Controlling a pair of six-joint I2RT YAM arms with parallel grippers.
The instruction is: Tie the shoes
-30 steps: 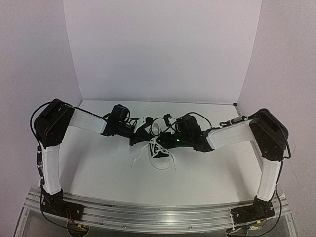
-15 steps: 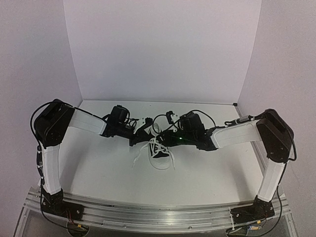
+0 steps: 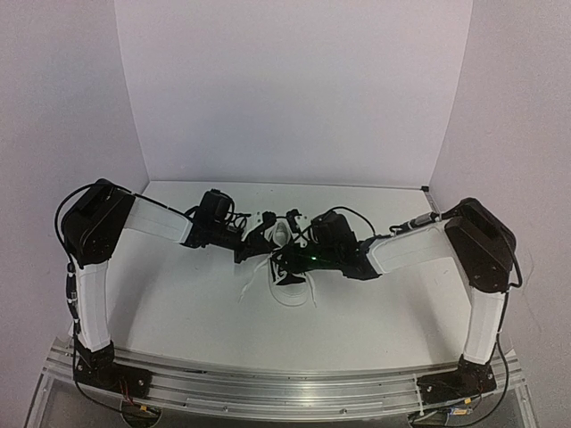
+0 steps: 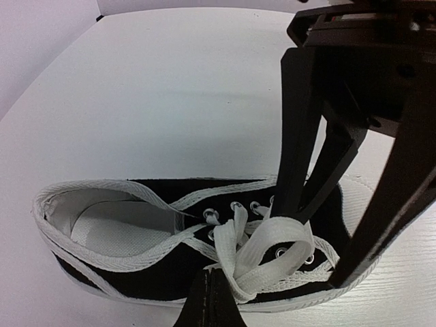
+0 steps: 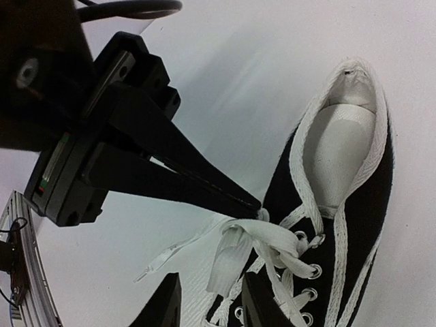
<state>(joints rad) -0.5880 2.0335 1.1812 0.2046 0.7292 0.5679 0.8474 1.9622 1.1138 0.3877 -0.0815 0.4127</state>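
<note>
White table (image 3: 178,308) holds the sneaker (image 3: 290,287) at centre, where we judge 1 bow loop is forming: left gripper (image 4: 208,294) clamped on the laces (image 4: 266,248), right gripper (image 5: 208,303) with fingers apart, needing next to pinch the free strand.

The white desk (image 3: 178,312) forms the floor of a small booth. A plain white back wall (image 3: 294,89) stands upright along its far edge. The left wall (image 3: 53,107) and the right wall (image 3: 517,98) angle outward from it toward me, meeting it in straight vertical seams. Everything carries a faint lilac cast. The light is soft and even, leaving only dim, blurred shadows on the desk top, which shows fine streaks up close. A ribbed aluminium rail (image 3: 285,388) runs along the near edge. A small dark mark (image 3: 425,188) sits in the far right corner.
</note>
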